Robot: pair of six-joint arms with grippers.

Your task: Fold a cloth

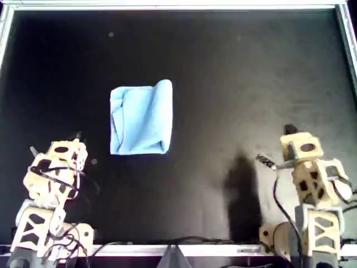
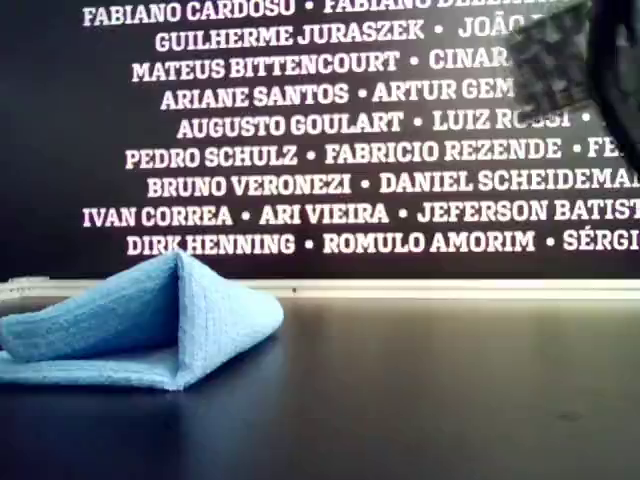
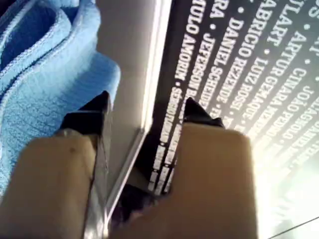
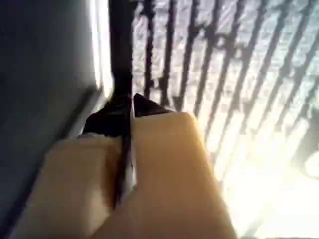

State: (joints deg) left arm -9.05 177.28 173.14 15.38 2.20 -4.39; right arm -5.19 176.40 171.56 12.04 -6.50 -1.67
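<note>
The light blue cloth [image 1: 141, 117] lies folded into a rough rectangle left of the middle of the black table in the overhead view. In the exterior view the cloth [image 2: 140, 325] has one fold standing up like a tent. My first gripper [image 3: 147, 107] is open and empty, with the cloth [image 3: 45, 89] beside one finger and not between the jaws. It seems to be the arm at the overhead view's lower left [image 1: 78, 135], apart from the cloth. My second gripper [image 4: 130, 99] is shut and empty, at the overhead view's lower right [image 1: 290, 129], far from the cloth.
A white frame [image 1: 178, 5] edges the black table [image 1: 234, 84]. A dark wall with white printed names [image 2: 330, 150] stands behind the table. A blurred arm part [image 2: 560, 60] shows at the exterior view's upper right. Cables [image 1: 184, 241] lie along the near edge.
</note>
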